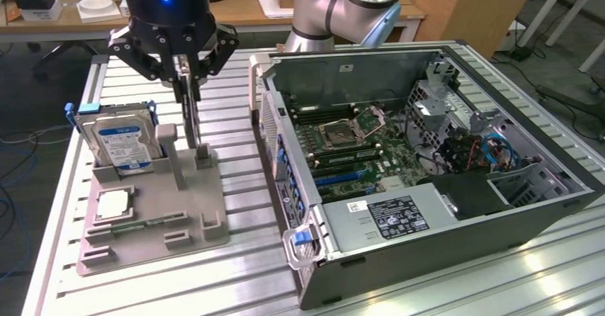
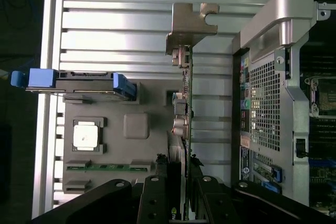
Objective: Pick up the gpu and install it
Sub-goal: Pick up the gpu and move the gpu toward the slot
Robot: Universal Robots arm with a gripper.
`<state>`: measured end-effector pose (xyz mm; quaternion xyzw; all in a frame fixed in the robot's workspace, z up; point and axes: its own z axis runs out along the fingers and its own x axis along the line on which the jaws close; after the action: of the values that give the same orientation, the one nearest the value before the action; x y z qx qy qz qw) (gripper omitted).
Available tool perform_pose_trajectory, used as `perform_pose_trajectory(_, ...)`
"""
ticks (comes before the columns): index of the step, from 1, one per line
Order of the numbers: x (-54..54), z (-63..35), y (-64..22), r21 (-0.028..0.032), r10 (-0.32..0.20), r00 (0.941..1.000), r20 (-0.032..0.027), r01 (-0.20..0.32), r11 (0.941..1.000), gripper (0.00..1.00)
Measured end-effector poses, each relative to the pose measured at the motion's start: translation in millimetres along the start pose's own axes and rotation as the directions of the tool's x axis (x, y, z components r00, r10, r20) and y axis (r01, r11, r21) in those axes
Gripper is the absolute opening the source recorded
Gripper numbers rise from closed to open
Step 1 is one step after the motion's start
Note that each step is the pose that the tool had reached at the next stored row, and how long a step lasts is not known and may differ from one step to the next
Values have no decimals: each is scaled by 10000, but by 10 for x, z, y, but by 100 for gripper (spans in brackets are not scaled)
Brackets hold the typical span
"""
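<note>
gpu (image 1: 192,114) (image 2: 185,108) upright, edge-on, gripped by gripper (image 1: 181,64) (image 2: 180,174): fingers (image 2: 157,195) clamped on its top edge, one per side. Card hangs over grey holder tray (image 1: 180,217), lower edge at tray's slot post; can't tell if touching. Metal bracket (image 2: 190,22) on card's end. Hard drive (image 1: 118,142) stands in tray just beside, on exterior view's left. CPU chip (image 1: 113,202) flat on tray, mem. stick (image 1: 142,225) on its long edge in tray's holders. Open PC case (image 1: 529,210) on exterior view's right, apart from card.
</note>
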<state>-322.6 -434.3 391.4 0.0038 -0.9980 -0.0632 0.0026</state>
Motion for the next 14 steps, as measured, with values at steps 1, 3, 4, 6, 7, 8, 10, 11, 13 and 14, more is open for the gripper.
perform_pose_trajectory(1, 0, -8, 1, -12, 0, 10000, 1, 0, 10000, 26)
perform_pose_trajectory(3, 0, -23, 2, -36, 0, 10000, 0, 0, 10000, 26)
perform_pose_trajectory(4, 0, -30, 3, -46, -1, 10000, 0, 1, 10000, 26)
perform_pose_trajectory(6, 0, -43, 5, -67, -1, 10000, 1, 1, 10000, 26)
perform_pose_trajectory(7, 0, -50, 5, -78, -1, 10000, 0, 1, 10000, 26)
perform_pose_trajectory(8, 0, -56, 6, -89, -2, 10000, 1, 2, 10000, 26)
perform_pose_trajectory(10, 0, -69, 7, -112, -3, 10000, 1, 3, 9999, 26)
perform_pose_trajectory(11, 0, -76, 7, -124, -2, 10000, 1, 2, 9999, 26)
perform_pose_trajectory(13, 0, -88, 9, -144, -2, 10000, 1, 2, 9999, 26)
perform_pose_trajectory(14, 0, -95, 9, -153, -3, 10000, 1, 3, 9999, 26)
